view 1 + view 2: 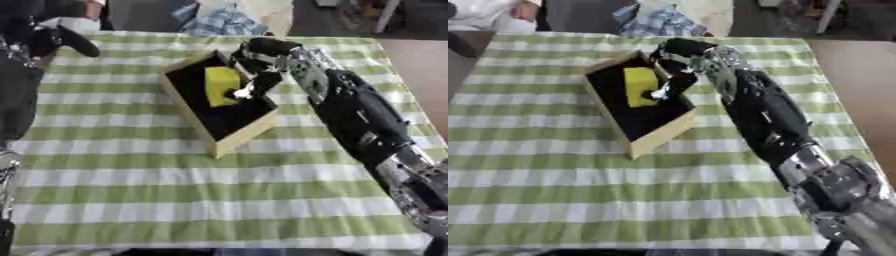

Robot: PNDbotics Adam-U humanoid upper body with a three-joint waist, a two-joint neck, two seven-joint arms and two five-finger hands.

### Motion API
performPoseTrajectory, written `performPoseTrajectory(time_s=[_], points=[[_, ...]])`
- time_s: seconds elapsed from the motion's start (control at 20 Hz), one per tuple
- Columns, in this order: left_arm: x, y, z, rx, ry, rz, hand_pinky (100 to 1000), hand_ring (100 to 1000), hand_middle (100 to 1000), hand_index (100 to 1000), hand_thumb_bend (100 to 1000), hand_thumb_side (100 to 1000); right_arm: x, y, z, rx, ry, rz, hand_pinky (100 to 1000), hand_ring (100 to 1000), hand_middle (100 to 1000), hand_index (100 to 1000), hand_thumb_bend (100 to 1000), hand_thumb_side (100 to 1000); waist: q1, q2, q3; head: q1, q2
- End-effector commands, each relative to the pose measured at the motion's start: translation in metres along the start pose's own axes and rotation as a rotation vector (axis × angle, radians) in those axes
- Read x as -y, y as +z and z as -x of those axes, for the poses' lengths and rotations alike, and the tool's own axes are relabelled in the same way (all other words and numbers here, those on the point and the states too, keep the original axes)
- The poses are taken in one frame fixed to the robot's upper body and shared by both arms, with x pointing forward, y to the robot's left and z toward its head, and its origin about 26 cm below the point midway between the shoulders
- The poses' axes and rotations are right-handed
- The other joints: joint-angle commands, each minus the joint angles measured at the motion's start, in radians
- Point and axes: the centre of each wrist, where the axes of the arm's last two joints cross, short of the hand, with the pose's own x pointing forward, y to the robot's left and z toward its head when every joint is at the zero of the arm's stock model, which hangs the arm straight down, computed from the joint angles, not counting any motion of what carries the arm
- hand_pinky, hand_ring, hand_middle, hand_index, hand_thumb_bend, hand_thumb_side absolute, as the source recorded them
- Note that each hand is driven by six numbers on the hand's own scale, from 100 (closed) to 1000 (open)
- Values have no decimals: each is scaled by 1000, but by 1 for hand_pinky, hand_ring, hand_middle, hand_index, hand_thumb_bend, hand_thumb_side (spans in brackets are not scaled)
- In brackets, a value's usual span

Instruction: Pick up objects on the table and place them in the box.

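A wooden box with a dark inside stands askew at the table's middle back. A yellow block lies inside it, toward the far end. My right hand hangs over the box's far right corner. Its fingers point left across the box, nearly level, and their tips touch the block's right edge without closing round it. The right arm runs in from the lower right. My left hand shows as a dark shape at the upper left, off the table's edge.
The table carries a green and white checked cloth. Crumpled blue-white cloth and pale items lie beyond the far edge. My left arm runs along the left border.
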Motion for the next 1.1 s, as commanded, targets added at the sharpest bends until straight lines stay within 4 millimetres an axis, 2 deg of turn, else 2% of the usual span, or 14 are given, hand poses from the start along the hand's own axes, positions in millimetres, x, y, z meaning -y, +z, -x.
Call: performPoseTrajectory(time_s=[0.05, 0.15, 0.2, 0.25, 0.3, 0.5, 0.7, 0.8, 1.0, 1.1], points=[[-3, -6, -5, 23, -16, 15, 611, 800, 749, 788, 100, 589, 21, -1, -1, 2, 43, 17, 604, 453, 422, 680, 359, 703, 5, -12, -1, 2, 6], [-3, -5, -5, 22, -17, 16, 611, 800, 749, 788, 100, 589, 23, -1, -3, -7, 57, 6, 651, 498, 463, 722, 394, 749, 5, -12, -1, 2, 6], [-3, -5, -5, 21, -16, 16, 611, 800, 749, 788, 100, 589, 25, -1, -3, -13, 67, 2, 748, 592, 519, 788, 458, 825, 5, -12, -1, 3, 6], [-3, -5, -5, 20, -16, 17, 610, 800, 749, 788, 100, 590, 27, -1, -4, -19, 79, -2, 773, 616, 534, 803, 476, 848, 5, -11, -2, 3, 6], [-3, -5, -5, 19, -16, 19, 610, 800, 749, 788, 100, 590, 30, -1, -5, -27, 91, -7, 836, 684, 565, 824, 503, 897, 5, -12, -3, 3, 6], [-3, -5, -5, 18, -15, 19, 611, 800, 749, 788, 100, 590, 36, -2, -9, -68, 139, -28, 965, 821, 624, 872, 542, 920, 6, -13, -4, 2, 6], [-3, -4, -5, 17, -15, 18, 611, 800, 749, 788, 100, 591, 41, -3, -12, -71, 178, -50, 1000, 857, 659, 901, 546, 908, 7, -15, -6, 4, 6], [-3, -4, -5, 17, -14, 18, 611, 800, 748, 788, 100, 591, 43, -4, -15, -67, 189, -56, 1000, 868, 678, 915, 488, 815, 7, -17, -7, 3, 6], [-3, -4, -5, 15, -14, 19, 612, 800, 749, 788, 100, 591, 54, -4, -20, -54, 197, -23, 993, 839, 659, 903, 452, 801, 8, -20, -8, 2, 6], [-3, -4, -5, 15, -14, 16, 612, 800, 749, 788, 100, 590, 64, -1, -23, -52, 212, 14, 998, 832, 655, 894, 383, 764, 8, -22, -10, 2, 6]])
